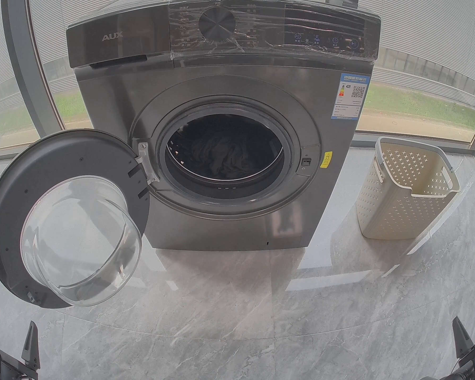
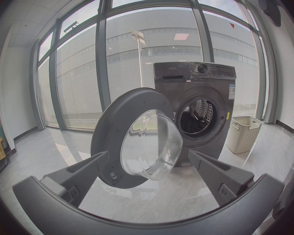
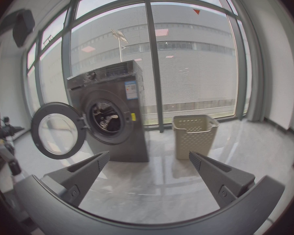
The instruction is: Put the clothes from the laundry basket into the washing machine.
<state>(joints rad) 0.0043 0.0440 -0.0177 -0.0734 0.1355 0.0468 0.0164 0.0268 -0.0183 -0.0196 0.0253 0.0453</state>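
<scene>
Gripper on our left arm (image 1: 10, 325) sits low near the floor, spread wide and holding nothing. Just ahead of it the door (image 1: 16, 201) hangs swung fully open at the left of the washer (image 1: 221, 233). Inside the drum (image 2: 205, 111) we see dark clothes (image 1: 221, 154) lying in a heap, so at least part of the load is already in. Right of the washer, near it but apart, the basket (image 1: 406, 212) stands upright on the floor. No cloth shows over its rim or against the inner walls we can see, though its bottom is hidden from us. Our right gripper (image 1: 469, 315) is low at the far right, likewise spread and empty. We judge the loading done or nearly so. What may be left is checking the basket's bottom.
</scene>
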